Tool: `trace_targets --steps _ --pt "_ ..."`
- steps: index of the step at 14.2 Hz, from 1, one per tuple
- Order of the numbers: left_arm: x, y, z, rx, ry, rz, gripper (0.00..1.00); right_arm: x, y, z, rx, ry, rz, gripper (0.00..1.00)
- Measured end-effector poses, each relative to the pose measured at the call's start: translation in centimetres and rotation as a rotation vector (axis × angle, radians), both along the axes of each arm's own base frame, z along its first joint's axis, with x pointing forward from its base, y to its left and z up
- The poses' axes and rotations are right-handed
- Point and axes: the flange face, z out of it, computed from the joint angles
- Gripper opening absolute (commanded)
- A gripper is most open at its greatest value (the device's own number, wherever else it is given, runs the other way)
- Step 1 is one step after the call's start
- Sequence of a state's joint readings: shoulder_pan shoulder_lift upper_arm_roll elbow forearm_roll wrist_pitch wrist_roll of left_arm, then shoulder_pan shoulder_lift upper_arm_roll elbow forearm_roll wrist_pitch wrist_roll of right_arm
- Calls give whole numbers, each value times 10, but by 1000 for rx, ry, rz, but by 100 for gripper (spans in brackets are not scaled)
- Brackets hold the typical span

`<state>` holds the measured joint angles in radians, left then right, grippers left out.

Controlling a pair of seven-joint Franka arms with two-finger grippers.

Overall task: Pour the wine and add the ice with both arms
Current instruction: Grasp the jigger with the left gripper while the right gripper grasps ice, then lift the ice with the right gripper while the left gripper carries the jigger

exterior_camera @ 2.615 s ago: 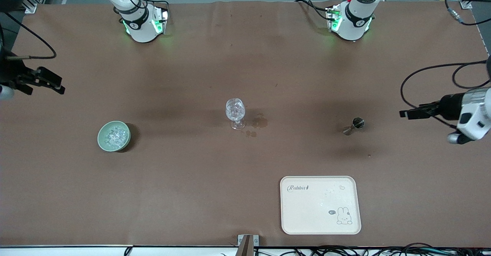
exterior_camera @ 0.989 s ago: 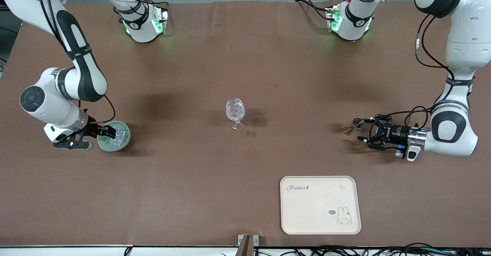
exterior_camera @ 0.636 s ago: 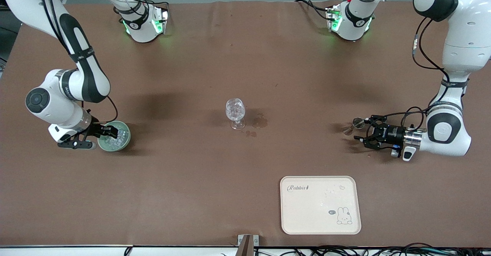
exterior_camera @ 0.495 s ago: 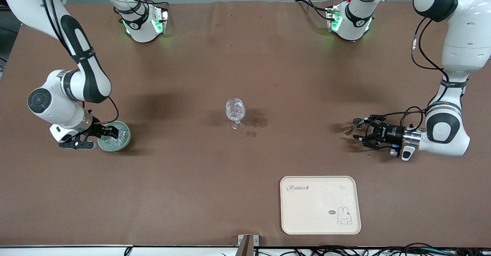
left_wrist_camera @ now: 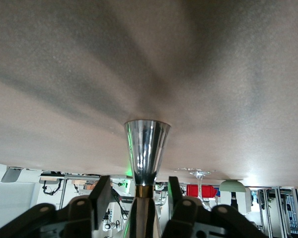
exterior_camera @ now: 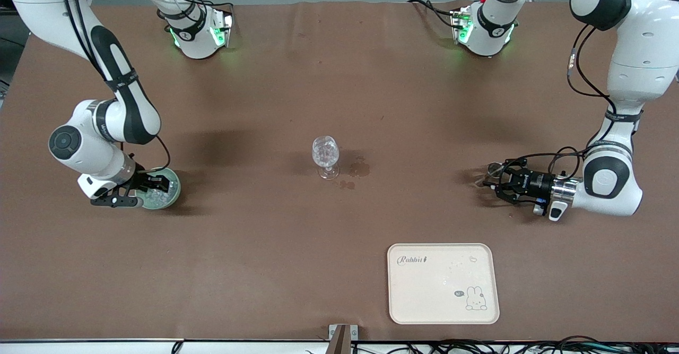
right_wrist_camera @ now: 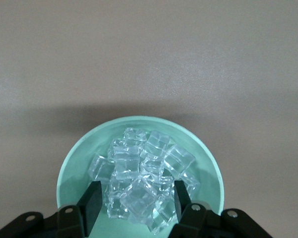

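The silvery jigger (exterior_camera: pixel 490 172) stands toward the left arm's end of the table. My left gripper (exterior_camera: pixel 494 180) is low at it and open, one finger on each side of its narrow waist. In the left wrist view the jigger (left_wrist_camera: pixel 146 146) stands between the fingers (left_wrist_camera: pixel 100 194) without visible contact. The pale green bowl (exterior_camera: pixel 175 188) of ice (exterior_camera: pixel 154 198) sits toward the right arm's end. My right gripper (exterior_camera: pixel 159 184) is open and low over it. In the right wrist view its fingers (right_wrist_camera: pixel 94 200) straddle an ice cube (right_wrist_camera: pixel 140 194) in the bowl (right_wrist_camera: pixel 139 120).
The clear stemmed wine glass (exterior_camera: pixel 325 155) stands mid-table with wet stains (exterior_camera: pixel 358 169) beside it. A cream tray (exterior_camera: pixel 443 311) with a rabbit drawing lies nearer the front camera. The glass (left_wrist_camera: pixel 199 174) shows small in the left wrist view.
Both arms came in from the table's ends. The left gripper slid on until its fingers straddle the jigger. The right gripper moved farther in over the bowl of ice.
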<state>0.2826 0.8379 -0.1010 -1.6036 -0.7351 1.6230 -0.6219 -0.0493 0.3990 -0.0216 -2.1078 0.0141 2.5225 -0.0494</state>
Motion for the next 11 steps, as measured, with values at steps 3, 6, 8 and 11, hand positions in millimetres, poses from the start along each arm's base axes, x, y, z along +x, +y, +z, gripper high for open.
trace_targets --steps 3,6,8,11 --pt "0 -1 0 -6 0 7 35 0 0 -1 0 1 0 52" --pt "0 -1 -1 -8 2 8 28 0 0 -1 0 1 -1 26" --pt "-1 -1 -1 -8 3 8 18 0 -1 -1 0 0 -2 15" --pt "0 -2 -1 -16 4 18 1 0 -1 -1 0 0 -3 9"
